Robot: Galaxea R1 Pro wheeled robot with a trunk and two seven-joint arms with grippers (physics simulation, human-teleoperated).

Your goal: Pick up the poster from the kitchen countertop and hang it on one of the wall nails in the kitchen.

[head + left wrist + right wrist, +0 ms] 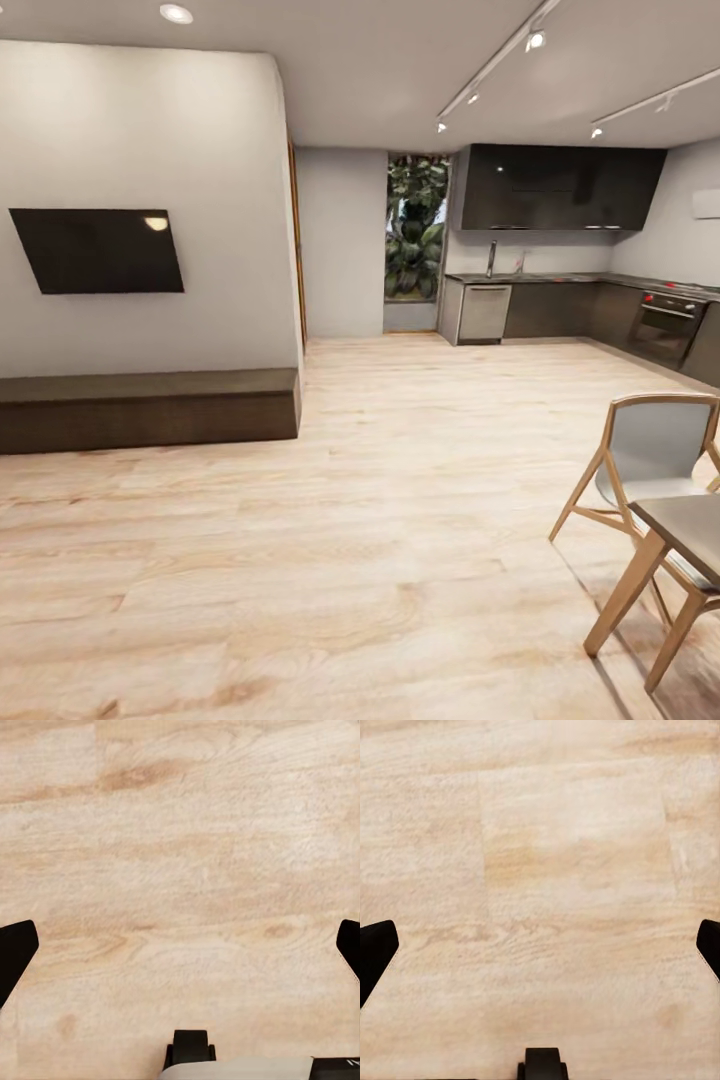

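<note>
We see a matt pale wood-grain floor (400,560), glossy dark kitchen cabinets (560,187), a grey metal-look surface (560,278), and a light wood chair (650,470).

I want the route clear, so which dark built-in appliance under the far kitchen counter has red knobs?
The black oven on the right run; the grey dishwasher at the kitchen countertop left end has none.

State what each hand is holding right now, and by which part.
Nothing is held. The left hand and the right hand are both open, fingers wide apart over bare wooden floor.
</note>
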